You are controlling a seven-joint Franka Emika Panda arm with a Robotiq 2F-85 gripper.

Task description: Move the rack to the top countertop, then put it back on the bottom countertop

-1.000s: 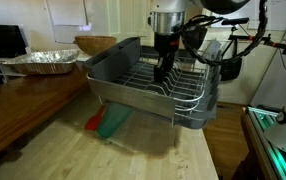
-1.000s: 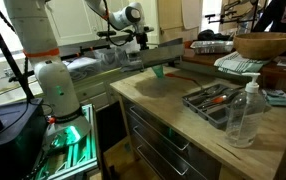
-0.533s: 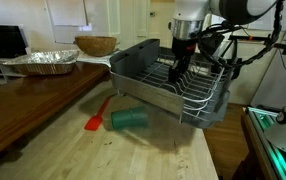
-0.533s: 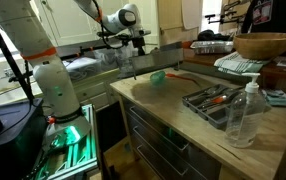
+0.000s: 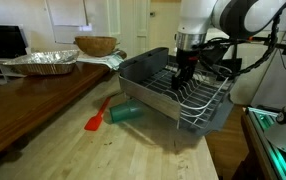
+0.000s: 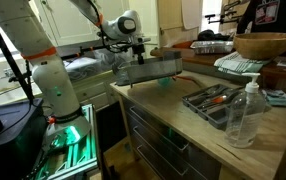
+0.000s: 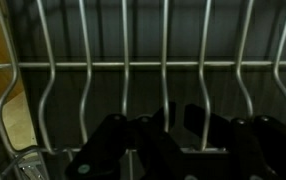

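Hand clamped on rack wires; rack hangs under it, clear of bottom countertop.

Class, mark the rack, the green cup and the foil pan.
rack (image 5: pixel 146 88), in an exterior view, on its grey side wall.
green cup (image 5: pixel 126 112), in an exterior view, on its side.
foil pan (image 5: pixel 41 63), in an exterior view, on its rim.

**A:** Soft, even indoor light in both exterior views, but low-res and a bit mushy. The rack drops a fuzzy shadow on the bottom countertop, lower middle of the frame.

**B:** Yep, plus a pale sheen on the top countertop at left and a green light glowing lower right. Wrist view's really dim: the wires catch thin highlights, and the gripper is a black out-of-focus blob along the bottom.
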